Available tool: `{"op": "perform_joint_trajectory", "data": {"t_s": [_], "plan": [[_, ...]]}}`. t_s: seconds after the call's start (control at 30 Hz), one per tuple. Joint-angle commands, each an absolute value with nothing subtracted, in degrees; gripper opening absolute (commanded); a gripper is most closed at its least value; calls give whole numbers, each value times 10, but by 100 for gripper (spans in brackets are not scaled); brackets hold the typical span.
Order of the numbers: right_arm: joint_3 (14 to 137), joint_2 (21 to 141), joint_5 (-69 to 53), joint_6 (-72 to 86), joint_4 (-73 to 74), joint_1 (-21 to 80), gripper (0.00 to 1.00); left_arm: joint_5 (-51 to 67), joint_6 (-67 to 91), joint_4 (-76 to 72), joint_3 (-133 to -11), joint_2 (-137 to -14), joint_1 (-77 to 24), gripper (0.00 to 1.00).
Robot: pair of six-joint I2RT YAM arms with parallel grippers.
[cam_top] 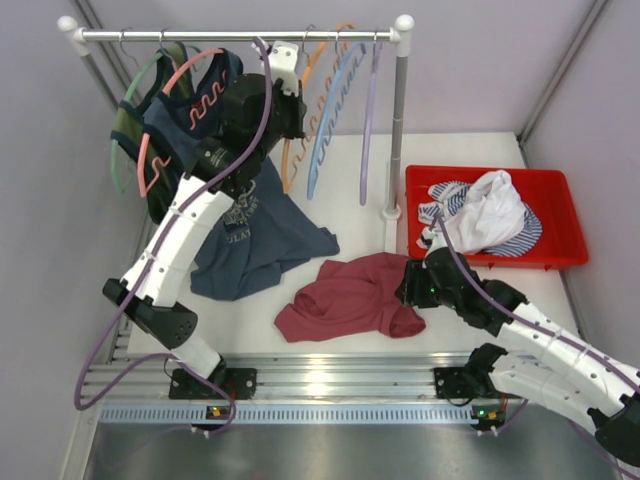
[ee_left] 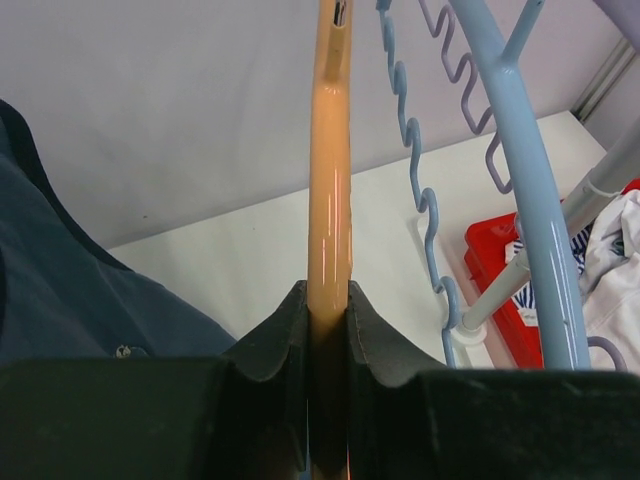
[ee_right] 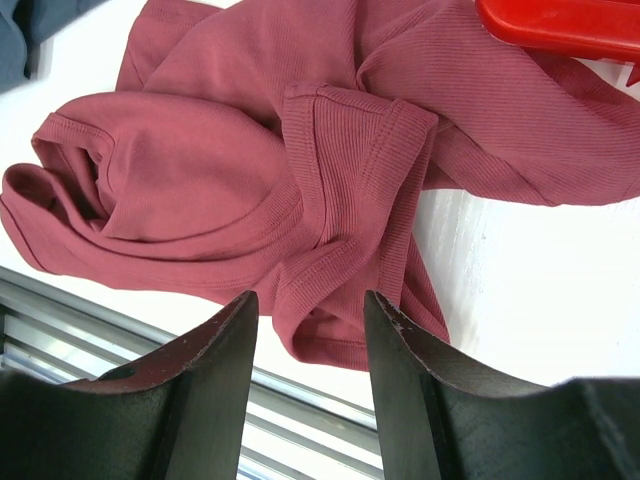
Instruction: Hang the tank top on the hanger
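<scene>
The maroon tank top (cam_top: 350,297) lies crumpled on the white table near the front edge. In the right wrist view it (ee_right: 220,170) fills the upper half. My right gripper (cam_top: 412,285) is at its right edge. That gripper (ee_right: 312,310) is open, with its fingers above the cloth and nothing held. The orange hanger (cam_top: 290,165) hangs on the rack rail, and in the left wrist view it (ee_left: 330,180) runs straight up from the fingers. My left gripper (cam_top: 285,105) is raised to the rack, and it (ee_left: 328,300) is shut on the hanger's bar.
The rack rail (cam_top: 240,35) also carries a salmon-pink hanger (cam_top: 185,105) with a navy printed top (cam_top: 250,235), a green hanger (cam_top: 125,130), a light blue hanger (cam_top: 330,120) and a lilac hanger (cam_top: 370,120). The rack post (cam_top: 397,130) stands beside a red bin (cam_top: 555,190) of white and striped clothes (cam_top: 490,210).
</scene>
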State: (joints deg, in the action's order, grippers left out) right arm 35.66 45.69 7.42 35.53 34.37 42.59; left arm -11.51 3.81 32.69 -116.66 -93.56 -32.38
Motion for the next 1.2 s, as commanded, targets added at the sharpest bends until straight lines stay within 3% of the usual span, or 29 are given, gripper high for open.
{"op": "perform_joint_trajectory", "data": {"t_s": [0.0, 0.83, 1.17], "plan": [[365, 450, 75, 348, 346, 422, 47, -127, 13, 226, -1161, -893, -322, 0], [380, 454, 76, 341, 352, 423, 47, -152, -4, 228, -1013, -741, -321, 0], [389, 452, 78, 338, 362, 424, 46, -129, 85, 254, -800, -571, -321, 0]]}}
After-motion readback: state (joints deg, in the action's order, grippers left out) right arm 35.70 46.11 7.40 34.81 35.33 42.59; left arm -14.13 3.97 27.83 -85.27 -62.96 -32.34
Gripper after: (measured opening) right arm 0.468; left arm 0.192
